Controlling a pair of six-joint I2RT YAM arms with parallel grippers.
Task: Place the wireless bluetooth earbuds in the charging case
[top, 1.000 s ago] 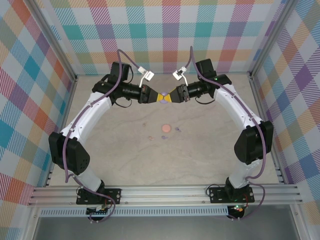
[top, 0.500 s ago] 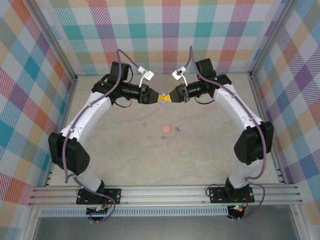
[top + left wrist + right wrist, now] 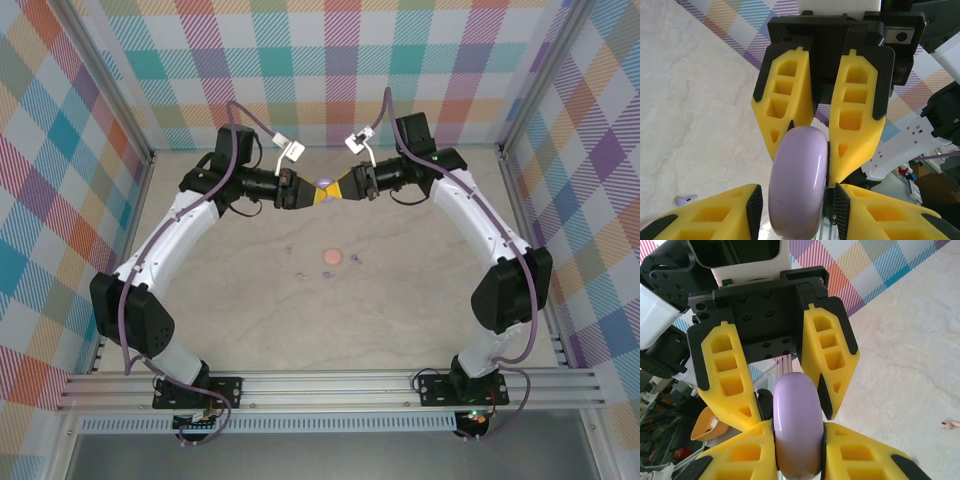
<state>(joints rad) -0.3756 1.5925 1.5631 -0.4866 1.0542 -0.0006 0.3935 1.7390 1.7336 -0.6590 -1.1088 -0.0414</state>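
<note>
The charging case (image 3: 326,188), a smooth round purple shell, hangs above the back middle of the table between both grippers. My right gripper (image 3: 797,432) is shut on it, both pads pressed against the case (image 3: 796,425). My left gripper (image 3: 795,192) stands open around the case (image 3: 799,180), with a narrow gap at each pad. Tiny earbuds lie on the table below: a purple one (image 3: 686,200), a pink one (image 3: 951,424), and small specks (image 3: 300,275) (image 3: 356,259) in the top view.
A pink coin-like disc (image 3: 331,257) lies on the beige table (image 3: 400,320) among the earbuds. Checked walls and metal rails (image 3: 320,385) enclose the workspace. Both arms arch inward from their bases at the near edge.
My left gripper has opened off the case, and my right gripper has shut on it. Both grippers and the case have shifted slightly toward the back wall.
</note>
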